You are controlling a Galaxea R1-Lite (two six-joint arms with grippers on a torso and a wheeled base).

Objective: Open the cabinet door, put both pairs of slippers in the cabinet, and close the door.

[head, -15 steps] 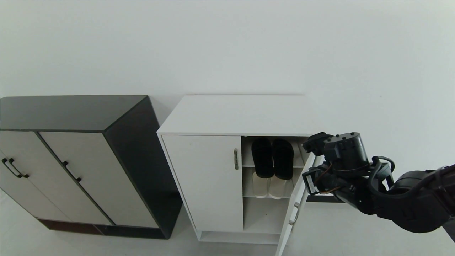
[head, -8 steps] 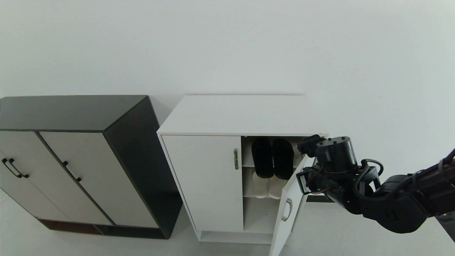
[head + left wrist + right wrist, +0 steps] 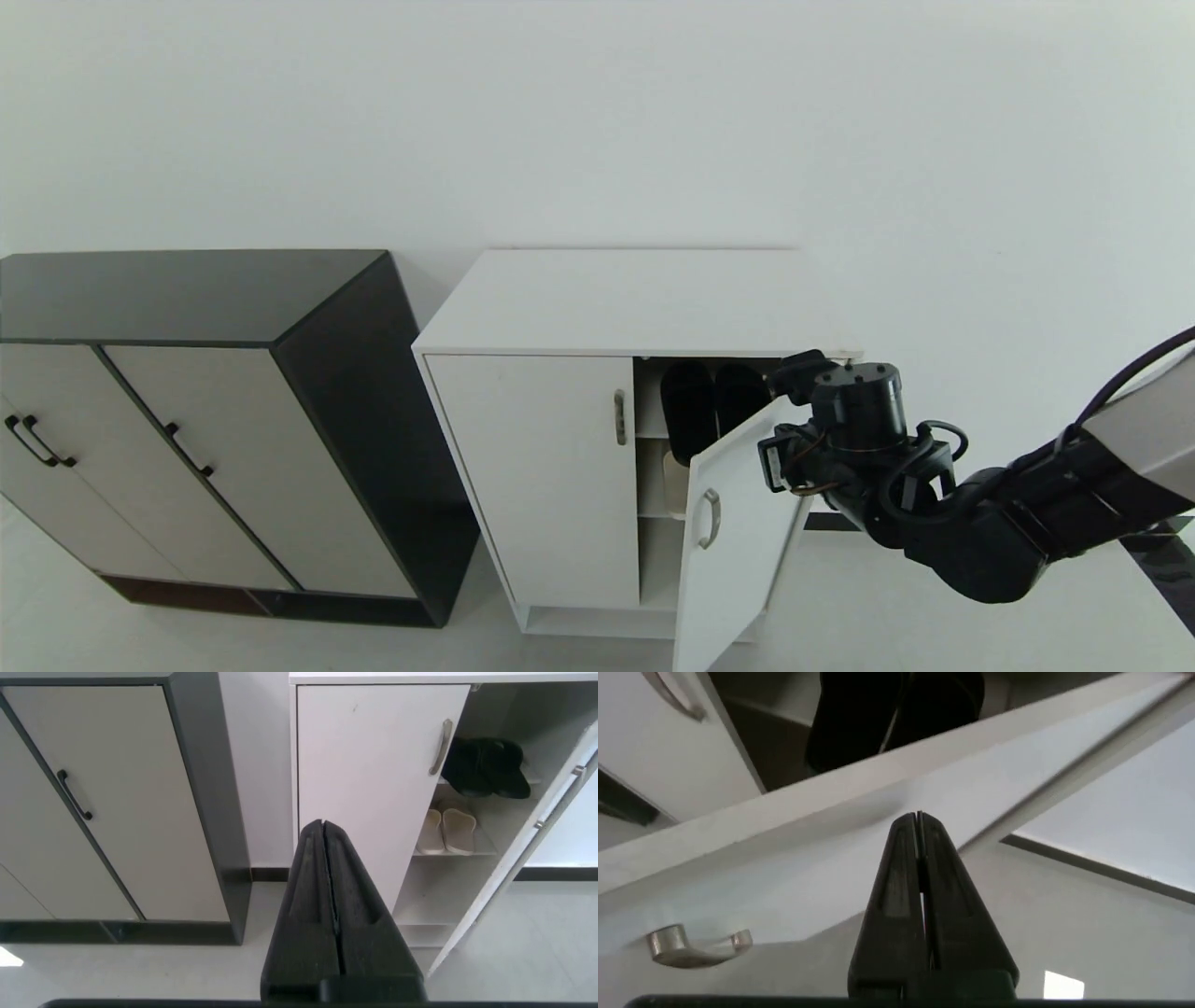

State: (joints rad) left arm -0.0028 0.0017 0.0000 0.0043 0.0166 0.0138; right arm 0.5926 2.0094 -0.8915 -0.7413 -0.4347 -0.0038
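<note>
The white cabinet (image 3: pixel 625 299) has its left door closed and its right door (image 3: pixel 738 532) standing half open. Black slippers (image 3: pixel 714 401) lie on the top shelf, and white slippers (image 3: pixel 674 476) on the shelf below are mostly hidden by the door. My right gripper (image 3: pixel 789 371) is shut and empty, its tip against the outer face of that door by its top edge (image 3: pixel 785 840); the door handle (image 3: pixel 696 945) is below it. My left gripper (image 3: pixel 322 824) is shut and empty, held back from the cabinet's left door (image 3: pixel 374 793), with both pairs (image 3: pixel 486 765) (image 3: pixel 447 831) in view beyond.
A dark cabinet (image 3: pixel 187 308) with three beige doors stands close to the left of the white one, against a plain white wall. Bare pale floor (image 3: pixel 887 616) lies in front and to the right of the white cabinet.
My right gripper has moved left with the right door, which has swung from wide open to half open and now covers most of the white slippers.
</note>
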